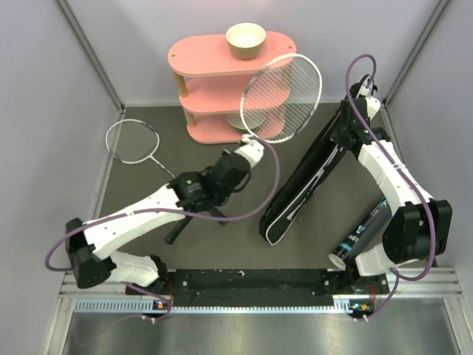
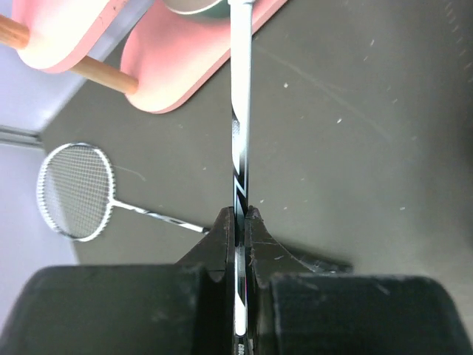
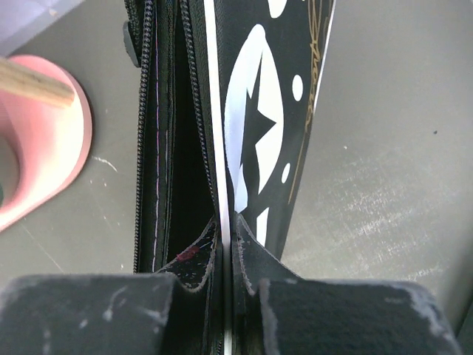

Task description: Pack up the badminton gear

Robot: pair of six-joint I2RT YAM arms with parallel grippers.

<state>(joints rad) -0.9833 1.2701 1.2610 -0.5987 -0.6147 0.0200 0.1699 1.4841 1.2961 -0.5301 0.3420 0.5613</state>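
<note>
Racket, judged light, stiff and fragile in its strings, hangs at upper centre with left pincer clamped on its thin shaft, the sound hold, while right pincer pinches the open lip of the limp bag at right.

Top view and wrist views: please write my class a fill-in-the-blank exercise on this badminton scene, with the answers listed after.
1. The left gripper is shut on a racket's ____.
2. The right gripper grips the bag, whose zip is ____.
3. The other racket lies on the table on the ____ arm's side.
Answers: shaft; open; left.
</note>
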